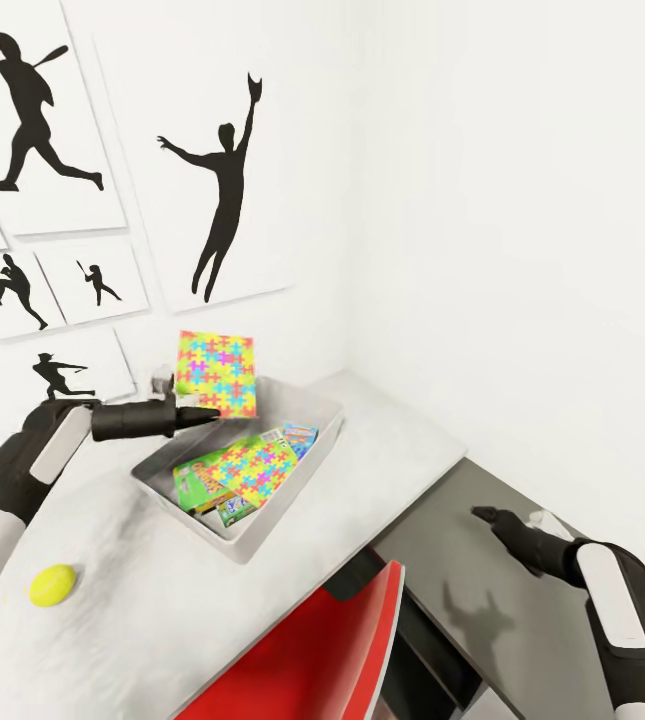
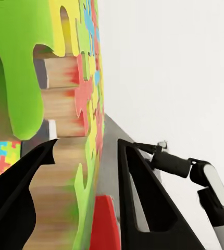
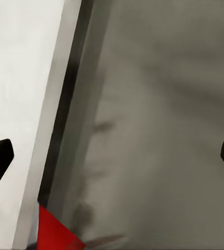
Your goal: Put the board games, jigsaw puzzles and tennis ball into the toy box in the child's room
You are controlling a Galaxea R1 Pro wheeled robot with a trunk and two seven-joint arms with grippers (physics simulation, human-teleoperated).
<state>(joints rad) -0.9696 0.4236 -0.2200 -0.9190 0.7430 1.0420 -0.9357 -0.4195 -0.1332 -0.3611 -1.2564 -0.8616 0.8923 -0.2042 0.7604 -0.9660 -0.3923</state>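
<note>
Puzzle (image 1: 218, 373) of many colours stands on edge in the left gripper (image 1: 208, 414), whose fingers (image 2: 18, 198) close on it, above the back end of the toy box (image 1: 280, 500). In the box lie a second puzzle (image 1: 255, 466) and board games (image 1: 202, 485). The tennis ball (image 1: 53, 585) rests on the table (image 1: 122, 620) near its left front edge. The right gripper (image 1: 484, 514) hangs spread apart and empty over the lower grey desk (image 1: 462, 540). A red chair (image 1: 337, 655) stands at the table's front edge.

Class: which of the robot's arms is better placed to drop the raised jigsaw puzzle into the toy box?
Left. The left gripper already holds the jigsaw puzzle above the toy box; the right gripper hovers open and empty over the dark side desk.
</note>
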